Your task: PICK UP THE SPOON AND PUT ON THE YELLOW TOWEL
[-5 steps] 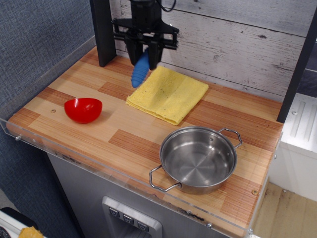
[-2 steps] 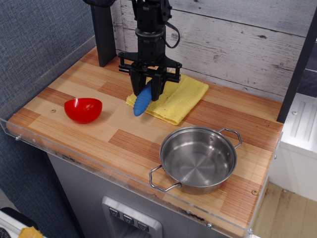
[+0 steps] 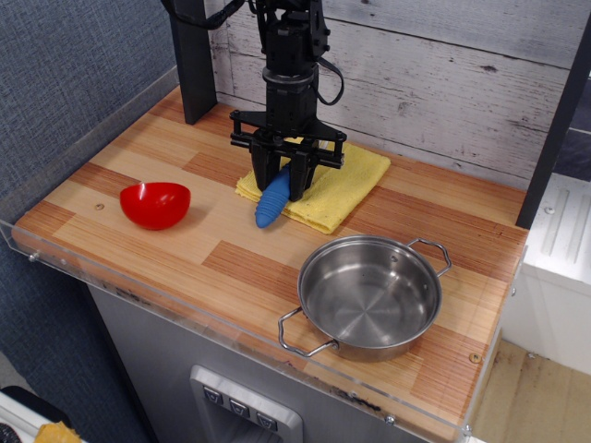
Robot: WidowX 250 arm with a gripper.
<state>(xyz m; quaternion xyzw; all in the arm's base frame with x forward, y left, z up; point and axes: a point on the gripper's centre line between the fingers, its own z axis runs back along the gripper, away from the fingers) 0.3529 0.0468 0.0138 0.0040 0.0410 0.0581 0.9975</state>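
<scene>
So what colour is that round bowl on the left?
The small round plastic bowl is plain red, clearest in this one overhead view.

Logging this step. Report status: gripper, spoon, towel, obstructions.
Gripper shut on spoon, blue handle hanging down. Spoon over yellow towel's front-left edge, not released. Red bowl and steel pan stand apart, nothing in the way.

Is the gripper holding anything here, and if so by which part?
Yes: the gripper holds the spoon by the upper end of its blue handle, which hangs down over the near edge of the yellow towel.
</scene>
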